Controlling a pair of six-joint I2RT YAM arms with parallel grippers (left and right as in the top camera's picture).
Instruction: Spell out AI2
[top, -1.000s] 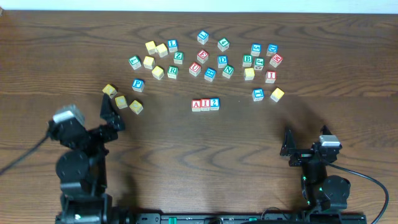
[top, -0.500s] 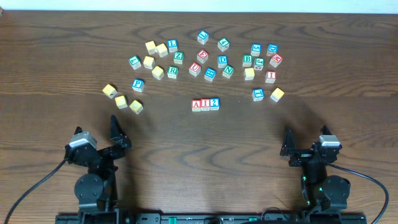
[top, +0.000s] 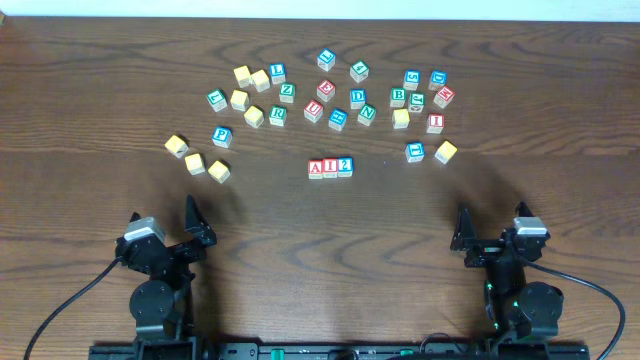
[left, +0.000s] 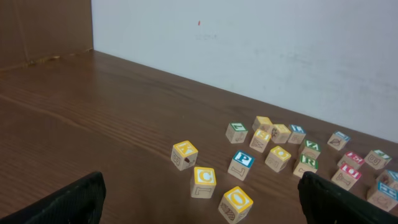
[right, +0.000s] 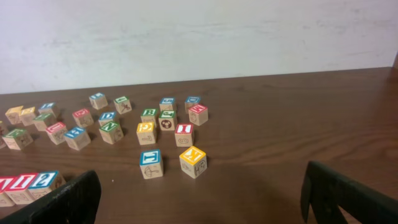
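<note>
Cubes A (top: 316, 168), I (top: 330, 168), 2 (top: 345, 166) are set touching on open surface (top: 330, 235), reading AI2; left tool (left: 199, 183) and right tool (right: 200, 177) are held apart.

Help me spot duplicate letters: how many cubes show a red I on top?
2. One I cube sits mid-row between the A cube and 2 cube; the other I cube stands in the right-hand scatter. Hidden faces may carry more.

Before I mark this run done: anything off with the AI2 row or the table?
Nothing stands out. The A cube, I cube and 2 cube sit face up in one tight row. The other cubes lie scattered behind it. The left hand and right hand are open and empty.
</note>
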